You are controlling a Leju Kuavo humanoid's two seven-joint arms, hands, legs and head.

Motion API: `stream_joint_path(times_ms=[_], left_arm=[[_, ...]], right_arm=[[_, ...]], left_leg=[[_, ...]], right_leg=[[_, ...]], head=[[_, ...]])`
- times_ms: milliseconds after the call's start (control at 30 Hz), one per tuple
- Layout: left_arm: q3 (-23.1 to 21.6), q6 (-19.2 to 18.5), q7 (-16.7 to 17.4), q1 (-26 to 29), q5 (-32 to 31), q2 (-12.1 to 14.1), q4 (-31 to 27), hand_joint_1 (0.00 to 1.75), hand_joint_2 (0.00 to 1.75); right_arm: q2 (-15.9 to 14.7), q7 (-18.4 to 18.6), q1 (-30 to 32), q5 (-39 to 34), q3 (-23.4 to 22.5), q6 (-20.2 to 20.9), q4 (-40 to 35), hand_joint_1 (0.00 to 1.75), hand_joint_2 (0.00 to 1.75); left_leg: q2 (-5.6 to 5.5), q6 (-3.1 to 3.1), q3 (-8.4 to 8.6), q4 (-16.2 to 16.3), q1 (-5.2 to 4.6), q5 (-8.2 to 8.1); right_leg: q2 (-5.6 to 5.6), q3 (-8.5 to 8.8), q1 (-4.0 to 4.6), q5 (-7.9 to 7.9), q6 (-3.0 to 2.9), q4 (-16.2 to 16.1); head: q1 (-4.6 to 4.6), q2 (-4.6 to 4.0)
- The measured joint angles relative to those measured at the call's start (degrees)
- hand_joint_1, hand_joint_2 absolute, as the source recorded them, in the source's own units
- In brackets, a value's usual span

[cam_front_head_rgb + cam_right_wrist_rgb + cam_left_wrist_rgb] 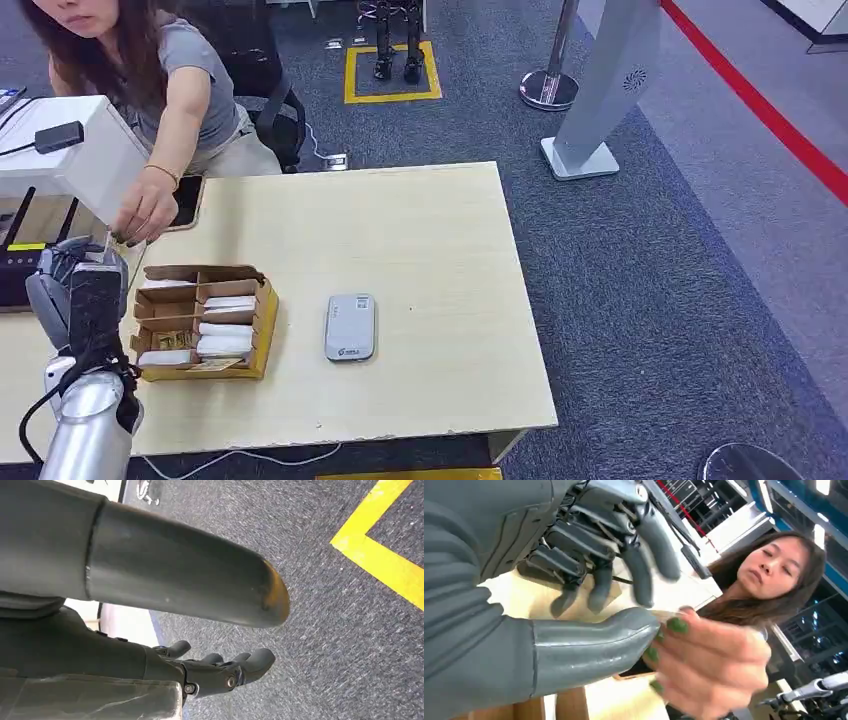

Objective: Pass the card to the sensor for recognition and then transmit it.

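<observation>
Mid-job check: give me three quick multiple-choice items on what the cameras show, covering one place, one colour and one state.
1. Where does the grey sensor lie?
A. inside the cardboard box
B. on the table, just to the robot's right of the cardboard box
C. on the carpet

2. What colour are the person's nails?
A. red
B. green
C. unpainted

3. What is the right hand doing?
A. holding a card
B. pressing the sensor
C. hanging over the carpet, holding nothing

Answers:
1 B: the head view shows the grey sensor flat on the table, next to the cardboard box.
2 B: the left wrist view shows the green nails close up.
3 C: the right hand has bare fingers, with only carpet beyond it.
</observation>
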Motion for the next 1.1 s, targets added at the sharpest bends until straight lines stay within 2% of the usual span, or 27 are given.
stream_joint_path(times_ms=[1100], left_arm=[[3.30,-0.50,-1.14,2.03,0.52,0.00,-0.15,0.00,1.75]], right_arm=[[0.00,-0.61,0.02,-0.74,0.00,-0.33,0.00,0.00,0.00]], left_leg=[[0.00,0.00,0.00,0.00,0.01,0.00]], right_leg=[[0.00,0.00,0.00,0.00,0.00,0.00]], head=[[0.00,0.00]])
